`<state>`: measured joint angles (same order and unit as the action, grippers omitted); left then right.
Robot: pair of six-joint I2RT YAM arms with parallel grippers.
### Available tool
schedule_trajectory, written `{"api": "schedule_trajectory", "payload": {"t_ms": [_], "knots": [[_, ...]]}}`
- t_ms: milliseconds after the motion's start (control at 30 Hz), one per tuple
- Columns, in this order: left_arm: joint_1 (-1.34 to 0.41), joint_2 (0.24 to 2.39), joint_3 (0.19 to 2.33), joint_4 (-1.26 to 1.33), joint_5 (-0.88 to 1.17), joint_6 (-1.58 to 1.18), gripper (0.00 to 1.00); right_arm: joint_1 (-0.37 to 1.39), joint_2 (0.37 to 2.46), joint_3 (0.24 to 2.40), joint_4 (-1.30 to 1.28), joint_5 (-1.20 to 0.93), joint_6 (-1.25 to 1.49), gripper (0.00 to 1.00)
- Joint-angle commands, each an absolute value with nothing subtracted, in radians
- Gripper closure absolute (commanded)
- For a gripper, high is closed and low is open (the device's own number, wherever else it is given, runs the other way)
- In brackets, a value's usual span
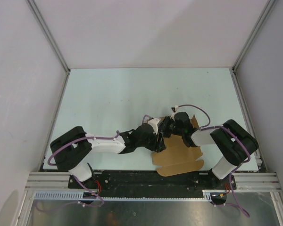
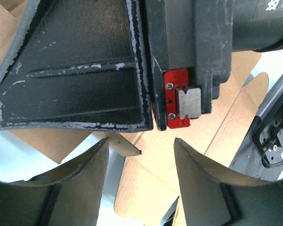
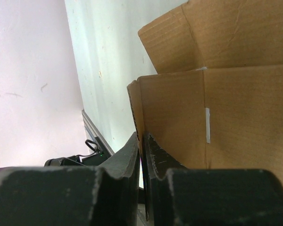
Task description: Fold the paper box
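Note:
The paper box (image 1: 179, 159) is a flat brown die-cut sheet lying at the table's near edge, with one panel raised at its far side. My right gripper (image 1: 172, 125) is shut on the edge of that raised panel (image 3: 226, 108); its jaws (image 3: 141, 136) pinch the cardboard's left edge. My left gripper (image 1: 159, 137) is right beside it, open, with nothing between its fingers. In the left wrist view the left gripper (image 2: 140, 142) hovers over the sheet (image 2: 151, 183), a small flap tip (image 2: 127, 147) points into the gap, and the right gripper's black body (image 2: 85, 70) fills the top.
The pale green table (image 1: 132, 94) is enclosed by white walls with metal posts (image 1: 61, 61) at the far corners. An aluminium rail (image 1: 151, 179) runs along the near edge by the arm bases. The sheet's near flaps overhang that edge.

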<state>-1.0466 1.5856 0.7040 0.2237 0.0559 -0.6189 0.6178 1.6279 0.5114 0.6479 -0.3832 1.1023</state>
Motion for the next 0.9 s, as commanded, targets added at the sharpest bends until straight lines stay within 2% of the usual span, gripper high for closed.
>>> {"api": "schedule_trajectory", "payload": {"t_ms": [0,67,167,233,367,567,867], "knots": [[-1.054,1.546,0.713,0.255,0.061,-0.597,0.38,0.612,1.626,0.537,0.67,-0.4,1.094,0.83],[-1.054,1.523,0.707,0.255,0.055,-0.595,0.38,0.606,1.608,0.538,0.66,-0.4,1.089,0.8],[-1.054,1.48,0.67,0.247,0.035,-0.594,0.38,0.592,1.563,0.538,0.614,-0.394,1.065,0.69],[-1.054,1.419,0.643,0.223,0.015,-0.591,0.37,0.578,1.54,0.538,0.572,-0.39,1.04,0.66],[-1.048,1.293,0.609,0.155,-0.043,-0.586,0.36,0.551,1.488,0.538,0.514,-0.413,1.009,0.55],[-1.022,1.14,0.558,0.103,-0.069,-0.591,0.34,0.508,1.353,0.546,0.274,-0.368,0.91,0.53],[-1.011,1.123,0.502,0.098,-0.061,-0.629,0.34,0.46,1.074,0.624,-0.28,-0.054,0.704,0.55]]}}
